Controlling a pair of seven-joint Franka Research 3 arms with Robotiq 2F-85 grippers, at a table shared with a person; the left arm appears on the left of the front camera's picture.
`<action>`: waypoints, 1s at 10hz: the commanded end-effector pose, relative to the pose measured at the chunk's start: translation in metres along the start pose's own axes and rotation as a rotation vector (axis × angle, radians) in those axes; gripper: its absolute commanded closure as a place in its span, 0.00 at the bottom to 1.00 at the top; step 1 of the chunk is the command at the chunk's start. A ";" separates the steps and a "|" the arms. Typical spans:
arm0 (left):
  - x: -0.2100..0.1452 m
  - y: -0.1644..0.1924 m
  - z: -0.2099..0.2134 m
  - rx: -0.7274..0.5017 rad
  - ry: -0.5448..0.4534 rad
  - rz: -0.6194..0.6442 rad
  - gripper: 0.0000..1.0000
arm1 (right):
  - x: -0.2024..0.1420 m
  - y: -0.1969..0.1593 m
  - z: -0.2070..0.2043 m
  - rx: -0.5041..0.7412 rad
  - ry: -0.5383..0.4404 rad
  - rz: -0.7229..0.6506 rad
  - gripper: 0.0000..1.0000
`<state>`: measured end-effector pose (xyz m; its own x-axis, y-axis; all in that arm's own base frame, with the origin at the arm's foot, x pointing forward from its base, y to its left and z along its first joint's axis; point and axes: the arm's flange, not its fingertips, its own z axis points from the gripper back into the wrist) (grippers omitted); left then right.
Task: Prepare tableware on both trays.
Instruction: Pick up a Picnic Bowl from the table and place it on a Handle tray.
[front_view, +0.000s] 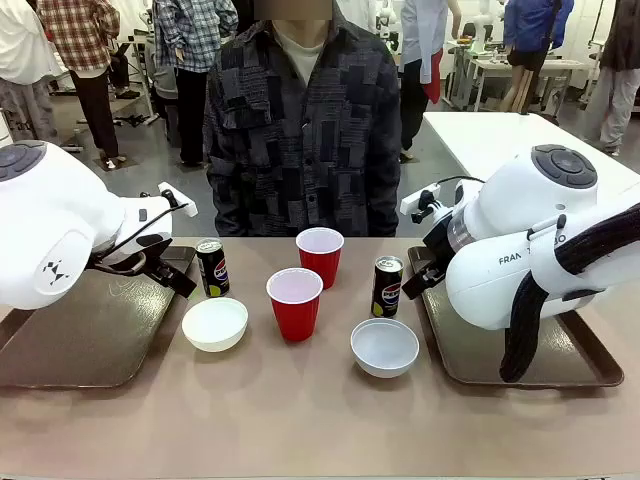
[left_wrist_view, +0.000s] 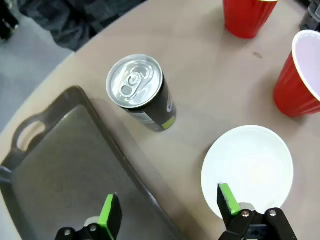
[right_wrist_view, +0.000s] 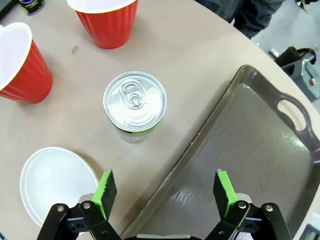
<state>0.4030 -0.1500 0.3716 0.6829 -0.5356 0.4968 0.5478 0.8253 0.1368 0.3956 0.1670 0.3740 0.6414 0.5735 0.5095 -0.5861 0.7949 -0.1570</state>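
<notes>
Two dark brown trays (front_view: 90, 340) (front_view: 560, 365) lie bare at the table's left and right ends. Between them stand two black cans (front_view: 212, 267) (front_view: 387, 286), two red cups (front_view: 320, 256) (front_view: 295, 303) and two white bowls (front_view: 215, 324) (front_view: 385, 347). My left gripper (left_wrist_view: 170, 212) hovers open over the left tray's rim (left_wrist_view: 125, 165), short of a can (left_wrist_view: 140, 92) and beside a bowl (left_wrist_view: 250, 170). My right gripper (right_wrist_view: 165, 192) hangs open above the right tray's edge (right_wrist_view: 200, 145), near the other can (right_wrist_view: 134, 105) and bowl (right_wrist_view: 55, 182). Both hold nothing.
A person in a dark patterned shirt (front_view: 300, 130) stands at the table's far edge, hands out of sight. Both white arms (front_view: 50, 220) (front_view: 530, 240) loom over the trays. Bare tabletop (front_view: 300, 420) stretches along the near side.
</notes>
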 end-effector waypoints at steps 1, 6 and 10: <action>0.000 0.000 0.000 0.000 0.000 0.000 0.00 | 0.000 0.000 0.000 0.000 0.000 0.000 0.00; 0.000 0.000 0.000 0.000 0.000 0.000 0.00 | 0.000 0.000 0.000 0.000 0.000 0.000 0.00; 0.000 0.000 0.000 0.000 0.000 0.000 0.00 | 0.000 0.000 0.000 0.000 0.000 0.000 0.00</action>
<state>0.4029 -0.1501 0.3716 0.6827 -0.5358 0.4968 0.5480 0.8252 0.1369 0.3956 0.1669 0.3740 0.6416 0.5733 0.5095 -0.5858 0.7951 -0.1570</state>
